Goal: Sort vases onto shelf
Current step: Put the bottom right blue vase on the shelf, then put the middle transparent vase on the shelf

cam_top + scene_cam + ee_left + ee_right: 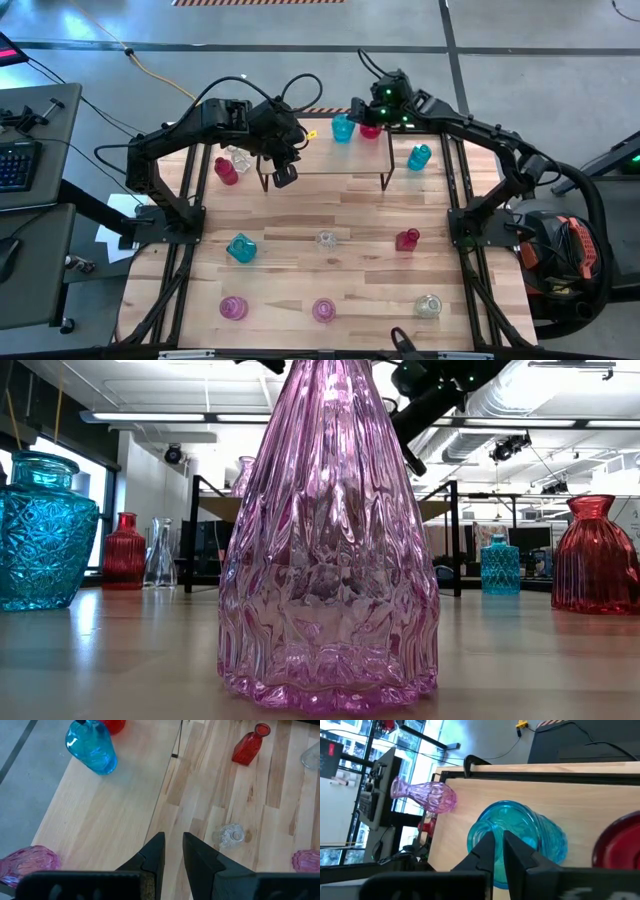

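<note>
The shelf (330,160) stands at the table's far middle. It carries a teal vase (342,128), a red vase (370,130) and a pink vase (425,797) toward its left end. My left gripper (285,177) hovers shut and empty over the shelf's near left edge (155,815); the pink vase (25,865) is beside it. My right gripper (357,106) is shut at the shelf's far side, its fingertips (497,842) right over the teal vase (530,835). Several more vases stand on the tabletop. My right gripper comes from above at the top of the teal vase (480,835). Its own fingertips hide the vase's mouth, so I cannot tell whether they touch it. The vase stands on the shelf board.
Around the shelf stand a red vase (226,170) and a clear vase (240,157) on the left and a teal vase (418,157) on the right. A middle row holds a teal vase (241,248), a clear one (326,239) and a red one (407,239). Two pink vases and a clear one line the near edge.
</note>
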You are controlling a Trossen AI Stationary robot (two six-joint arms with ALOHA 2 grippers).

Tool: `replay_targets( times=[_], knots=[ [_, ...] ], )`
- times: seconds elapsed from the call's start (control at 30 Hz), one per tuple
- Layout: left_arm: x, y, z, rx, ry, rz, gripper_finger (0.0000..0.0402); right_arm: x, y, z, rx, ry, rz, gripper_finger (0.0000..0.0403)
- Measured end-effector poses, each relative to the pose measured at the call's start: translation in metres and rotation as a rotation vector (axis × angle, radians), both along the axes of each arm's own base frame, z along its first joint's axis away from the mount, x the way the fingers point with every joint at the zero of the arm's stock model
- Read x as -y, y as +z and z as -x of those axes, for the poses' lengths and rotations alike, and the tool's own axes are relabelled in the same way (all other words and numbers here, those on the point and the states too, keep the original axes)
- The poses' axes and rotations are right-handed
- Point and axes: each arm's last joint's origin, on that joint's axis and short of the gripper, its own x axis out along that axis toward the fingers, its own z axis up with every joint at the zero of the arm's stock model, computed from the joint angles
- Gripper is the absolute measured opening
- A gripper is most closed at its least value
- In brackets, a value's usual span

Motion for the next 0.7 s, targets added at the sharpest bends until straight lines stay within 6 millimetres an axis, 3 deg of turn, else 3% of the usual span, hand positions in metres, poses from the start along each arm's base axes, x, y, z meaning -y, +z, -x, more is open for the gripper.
replay_targets(
  times=[0.7],
  knots=[
    [0.0000, 0.0000, 0.0000, 0.000, 0.000, 0.000, 0.0058, 0.0046, 0.0035, 0.0005, 0.029, -0.022, 0.037, 0.0063]
  ],
)
